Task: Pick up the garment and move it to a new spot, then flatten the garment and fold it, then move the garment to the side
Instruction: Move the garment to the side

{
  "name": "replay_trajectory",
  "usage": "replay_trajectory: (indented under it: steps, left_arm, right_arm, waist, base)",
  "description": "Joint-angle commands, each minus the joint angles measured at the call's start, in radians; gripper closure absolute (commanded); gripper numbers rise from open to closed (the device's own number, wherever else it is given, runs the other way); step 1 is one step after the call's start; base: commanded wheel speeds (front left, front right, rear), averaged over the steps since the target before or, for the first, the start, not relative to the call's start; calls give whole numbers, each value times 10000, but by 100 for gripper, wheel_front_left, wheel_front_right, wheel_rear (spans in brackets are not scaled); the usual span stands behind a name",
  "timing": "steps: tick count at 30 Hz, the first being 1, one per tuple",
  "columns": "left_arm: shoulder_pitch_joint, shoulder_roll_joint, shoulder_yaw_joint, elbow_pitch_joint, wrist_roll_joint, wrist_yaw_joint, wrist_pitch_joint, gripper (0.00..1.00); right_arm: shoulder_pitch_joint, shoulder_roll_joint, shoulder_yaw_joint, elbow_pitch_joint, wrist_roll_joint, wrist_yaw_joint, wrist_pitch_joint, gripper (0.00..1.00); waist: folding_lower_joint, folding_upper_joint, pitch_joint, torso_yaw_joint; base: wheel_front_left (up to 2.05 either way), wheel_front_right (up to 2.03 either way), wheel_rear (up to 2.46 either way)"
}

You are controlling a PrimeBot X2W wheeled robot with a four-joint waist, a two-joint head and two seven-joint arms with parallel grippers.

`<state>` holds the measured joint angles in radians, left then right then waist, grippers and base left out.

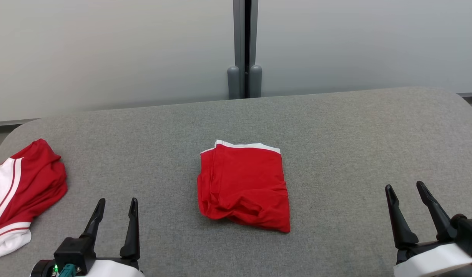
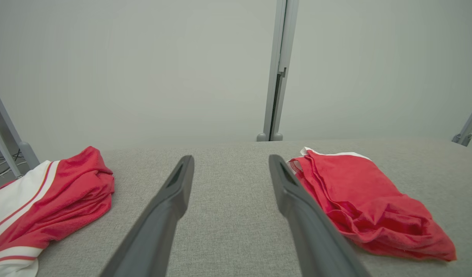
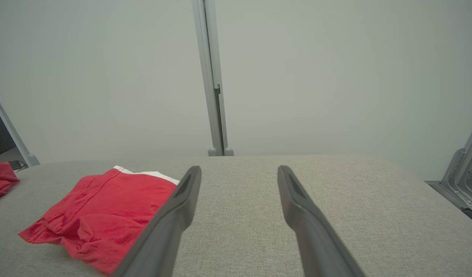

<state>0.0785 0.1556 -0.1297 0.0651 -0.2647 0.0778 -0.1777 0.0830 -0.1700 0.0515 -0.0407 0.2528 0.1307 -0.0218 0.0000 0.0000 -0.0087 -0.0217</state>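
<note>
A red garment (image 1: 244, 185) with a white edge lies folded into a rough square in the middle of the grey table (image 1: 336, 134). It also lies right of my fingers in the left wrist view (image 2: 359, 200) and left of them in the right wrist view (image 3: 101, 213). My left gripper (image 1: 117, 207) stands open at the lower left, well short of the garment and apart from it. At the lower right my right gripper (image 1: 407, 190) is open too, with nothing between its fingers. Both hover near the table's front edge.
A second red and white garment (image 1: 20, 192) lies bunched at the table's left edge, also seen in the left wrist view (image 2: 47, 204). Pale wall panels with a grey post (image 1: 244, 50) stand behind the table. Metal frame parts (image 3: 464, 169) stand off the right end.
</note>
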Motion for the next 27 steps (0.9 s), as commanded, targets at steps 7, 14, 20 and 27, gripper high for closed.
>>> replay_trajectory:
  steps: [7,14,20,27]
  left_arm:
    - [-279,49,-126,-45,-36,38,-30,0]
    - [-938,-142,-411,-95,104,-50,-188,0]
    - [-1757,-412,-708,44,103,-148,-506,0]
    - [-2474,-686,-972,490,-3,-281,-780,0]
  right_arm:
    - [-56,-94,-4,107,48,-2,69,0]
    - [-831,-386,430,773,251,-2,335,0]
    - [-2237,-383,1385,2342,671,-2,243,0]
    - [-3645,70,2555,4778,1420,-2,38,0]
  waist:
    - [0,0,179,263]
    - [0,0,974,873]
    - [0,0,1862,1570]
    - [0,0,2481,2037]
  base:
    - [0,0,0]
    - [0,0,0]
    - [0,0,0]
    - [0,0,0]
